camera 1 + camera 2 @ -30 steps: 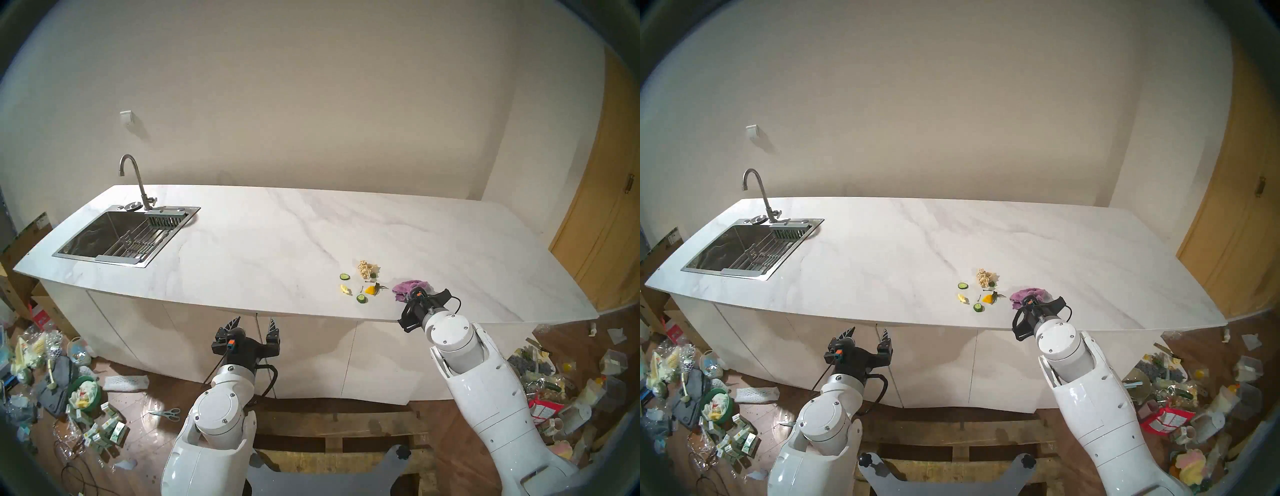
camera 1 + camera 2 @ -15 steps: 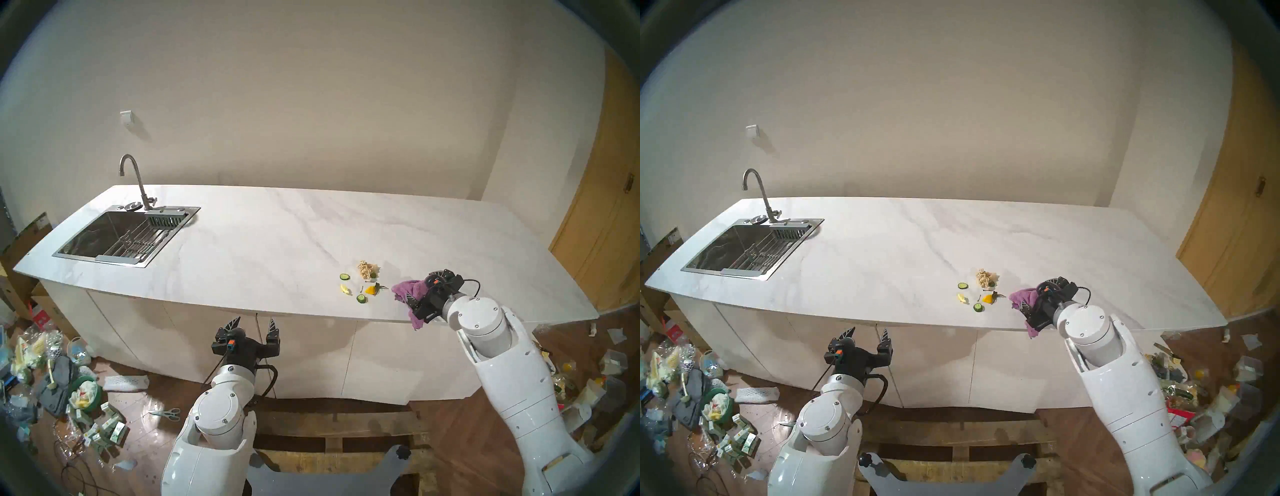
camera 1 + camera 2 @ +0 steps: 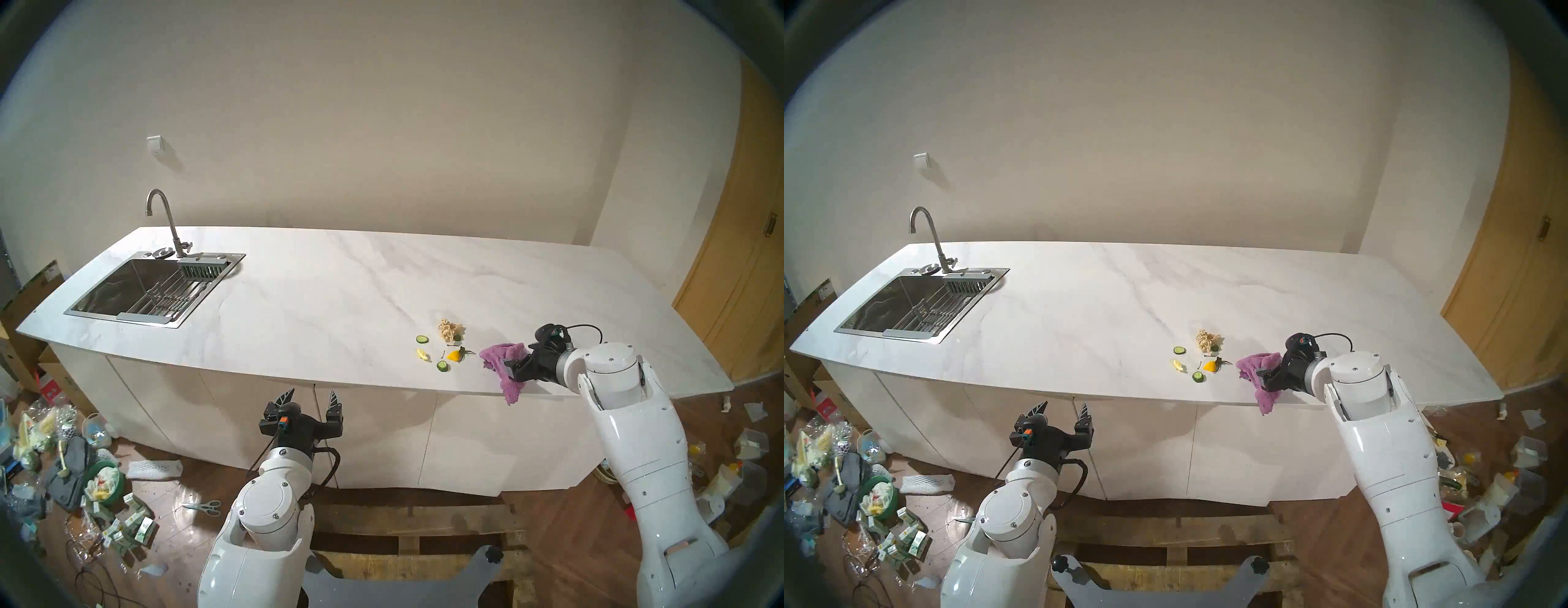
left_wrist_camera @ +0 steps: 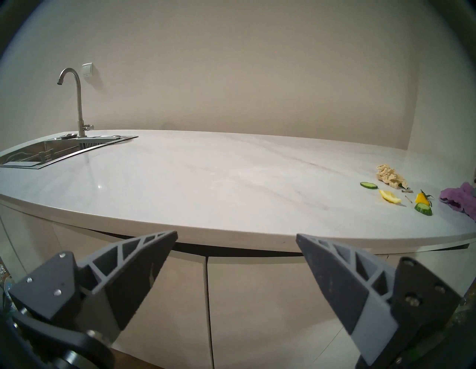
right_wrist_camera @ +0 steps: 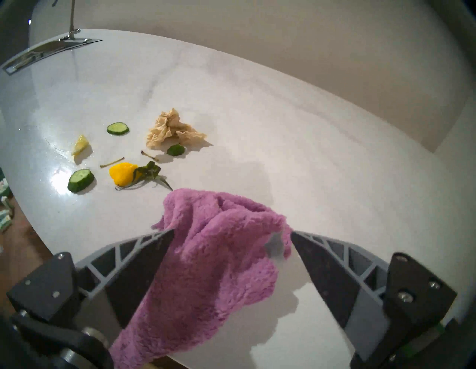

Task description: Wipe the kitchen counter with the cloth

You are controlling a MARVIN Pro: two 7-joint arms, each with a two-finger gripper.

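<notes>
The purple cloth [image 3: 496, 354] lies crumpled near the front right of the white marble counter [image 3: 339, 297]. One corner hangs over the counter's front edge. My right gripper [image 3: 515, 361] lies low over the counter and points left. In the right wrist view its fingers [image 5: 144, 257] stand wide apart with the cloth [image 5: 219, 244] between them, draped against the left one. My left gripper [image 3: 312, 392] is open and empty, below the counter's front edge, in front of the cabinet doors.
Food scraps [image 3: 445, 348] lie just left of the cloth: cucumber slices, lemon and yellow pieces, a beige clump. The steel sink [image 3: 140, 288] and faucet [image 3: 163, 220] are at the far left. Litter covers the floor on both sides.
My right arm swung out to the right and the wrist turned, so the gripper now points left. The cloth got pulled so that a corner hangs over the front edge. The left arm is still.
</notes>
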